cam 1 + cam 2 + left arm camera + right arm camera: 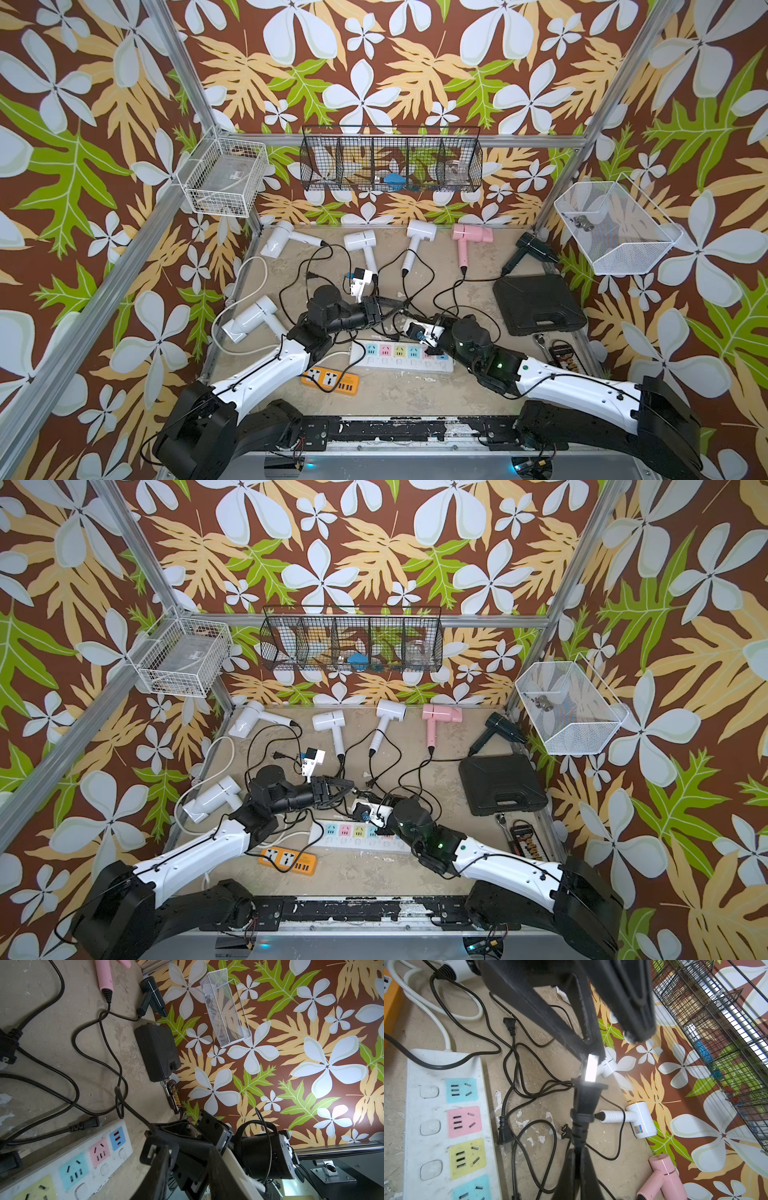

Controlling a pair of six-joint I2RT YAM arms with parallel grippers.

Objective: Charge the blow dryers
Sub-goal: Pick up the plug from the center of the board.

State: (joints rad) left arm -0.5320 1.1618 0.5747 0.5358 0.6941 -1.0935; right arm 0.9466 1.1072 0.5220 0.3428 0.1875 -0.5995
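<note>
Handover step, likely: right gripper (577,1153) clamping plug (586,1097); left gripper (616,1043) jaws standing apart at prongs (590,1070). Next: left closing on plug, then right letting go.

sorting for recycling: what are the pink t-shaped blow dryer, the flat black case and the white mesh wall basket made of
Pink T-shaped blow dryer: likely glossy plastic, smooth sheen.
Flat black case: probably matte moulded plastic, moulded handle.
White mesh wall basket: apparently painted metal, fine see-through mesh.

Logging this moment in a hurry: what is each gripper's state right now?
Left gripper: open, jaws apart beside the black plug's prongs.
Right gripper: shut on the black plug.
</note>
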